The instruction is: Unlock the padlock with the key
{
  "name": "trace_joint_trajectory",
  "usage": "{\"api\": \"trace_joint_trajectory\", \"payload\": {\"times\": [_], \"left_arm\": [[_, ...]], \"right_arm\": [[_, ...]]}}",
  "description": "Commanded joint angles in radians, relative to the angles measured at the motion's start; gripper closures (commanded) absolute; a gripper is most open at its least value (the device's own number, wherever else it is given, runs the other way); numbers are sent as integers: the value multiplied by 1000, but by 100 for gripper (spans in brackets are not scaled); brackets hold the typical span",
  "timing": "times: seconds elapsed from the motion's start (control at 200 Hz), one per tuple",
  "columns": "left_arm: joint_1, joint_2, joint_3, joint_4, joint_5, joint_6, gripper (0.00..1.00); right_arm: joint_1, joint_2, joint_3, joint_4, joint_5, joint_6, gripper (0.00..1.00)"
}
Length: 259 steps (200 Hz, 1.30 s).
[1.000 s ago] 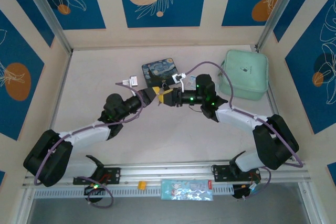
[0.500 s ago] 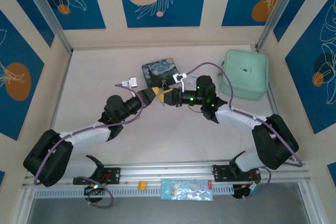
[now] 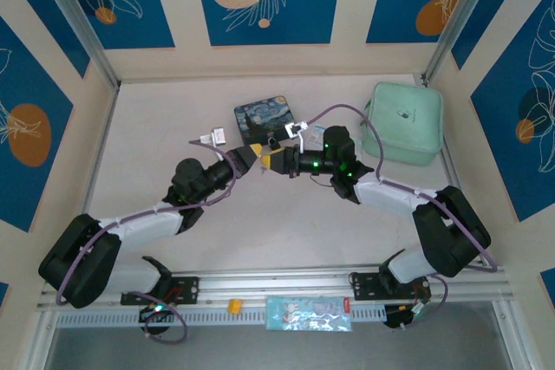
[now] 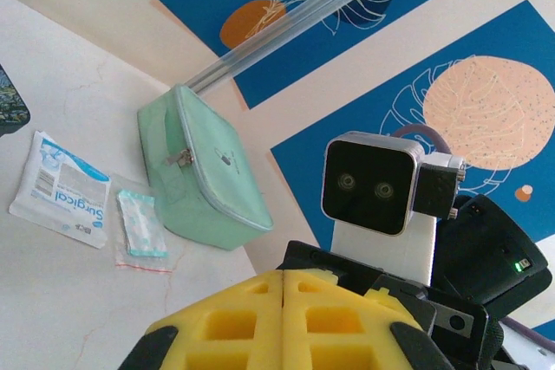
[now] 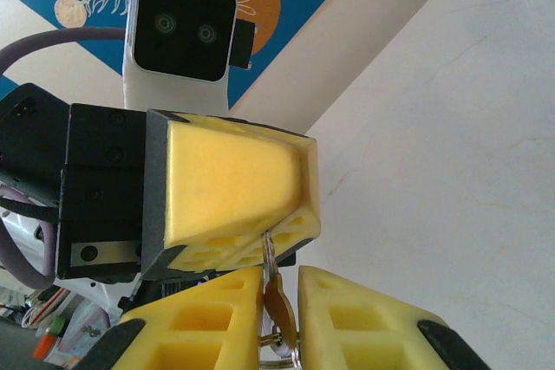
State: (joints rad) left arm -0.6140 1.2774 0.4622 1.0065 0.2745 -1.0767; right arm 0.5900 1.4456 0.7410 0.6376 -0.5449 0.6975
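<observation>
Both grippers meet nose to nose above the table's middle, my left gripper [image 3: 257, 157] against my right gripper [image 3: 279, 160]. In the right wrist view the left gripper [image 5: 267, 233] is shut, and a thin metal key sticks out of the seam of its pads. Below hangs the small dark head of the key [image 5: 277, 301], between the yellow pads of my right gripper [image 5: 279, 279]. Those pads stand a narrow gap apart on either side of it. Silvery bits of the key's ring show just beneath. In the left wrist view the left pads [image 4: 284, 273] are pressed flat together.
The blue Starry Night tin [image 3: 264, 119] lies just behind the grippers. A mint zip pouch [image 3: 403, 123] sits at the back right, with two plastic sachets [image 4: 61, 192] beside it. A printed packet [image 3: 309, 312] and a small orange piece [image 3: 232, 305] rest on the front rail.
My right gripper's jaws have narrowed around the hanging key, and the right arm has crept slightly left. The left gripper stays shut in place.
</observation>
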Motion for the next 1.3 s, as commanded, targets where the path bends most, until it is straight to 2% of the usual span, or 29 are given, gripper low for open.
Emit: {"api": "trace_joint_trajectory", "payload": {"times": [0.0, 0.13, 0.3, 0.49, 0.71, 0.815, 0.865, 0.93, 0.975, 1.03, 1.105, 1.291], "left_arm": [[-16, -19, -9, 50, -23, -14, 100], [-17, -21, -14, 57, -31, -18, 100], [-21, -19, -15, 62, -34, -19, 100], [-21, -26, -23, 64, -44, -21, 100], [-21, -49, -34, 45, -58, -14, 100], [-21, -57, -36, 31, -58, -14, 100], [-21, -61, -38, 25, -63, -8, 82], [-21, -79, -45, -4, -83, 18, 48], [-20, -101, -45, -66, -110, 72, 34], [-18, -128, -28, -220, -164, 164, 29], [-17, -128, 8, -380, -212, 273, 29], [-20, 16, 100, -483, -195, 367, 31]], "right_arm": [[8, 13, 3, 17, 1, 4, 82], [10, 15, 0, 22, 5, 8, 74], [14, 20, 5, 23, 5, 8, 73], [13, 14, 1, 24, 6, 9, 88], [8, -3, -5, 14, 11, 2, 100], [5, -14, 4, -11, 11, -13, 100], [4, -22, 12, -43, 12, -30, 100], [-2, -37, 27, -115, 18, -69, 100], [-9, -52, 38, -183, 35, -101, 100], [-25, -71, 45, -257, 51, -136, 100], [-53, -94, 50, -348, 75, -168, 100], [-103, -165, 58, -583, 249, -242, 100]]}}
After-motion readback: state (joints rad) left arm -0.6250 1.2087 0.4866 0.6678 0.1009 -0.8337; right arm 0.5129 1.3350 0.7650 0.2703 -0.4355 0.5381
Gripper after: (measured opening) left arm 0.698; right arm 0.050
